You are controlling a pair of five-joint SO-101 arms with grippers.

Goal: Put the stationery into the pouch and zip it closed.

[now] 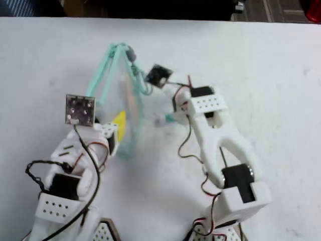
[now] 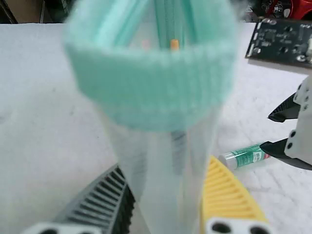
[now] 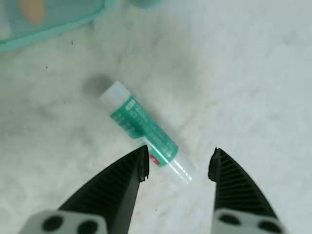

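A clear pouch (image 1: 123, 95) with mint-green edging stands on its side in the middle of the white table, its mouth facing up. My left gripper (image 2: 168, 204) is shut on the pouch (image 2: 161, 161) at its near end, one grey and one yellow finger on either side of the clear wall. Inside the pouch I see pencil-like items (image 2: 174, 44). A green-and-white glue stick (image 3: 146, 130) lies flat on the table just right of the pouch. My right gripper (image 3: 178, 163) hangs open directly over the glue stick (image 1: 164, 119), its black fingers on either side of one end.
The table's far edge (image 1: 160, 18) runs along the back, with dark floor beyond. Both arm bases stand at the near edge, red and black cables (image 1: 188, 140) trailing from the right arm. Open table (image 1: 281, 75) lies to the right and far left.
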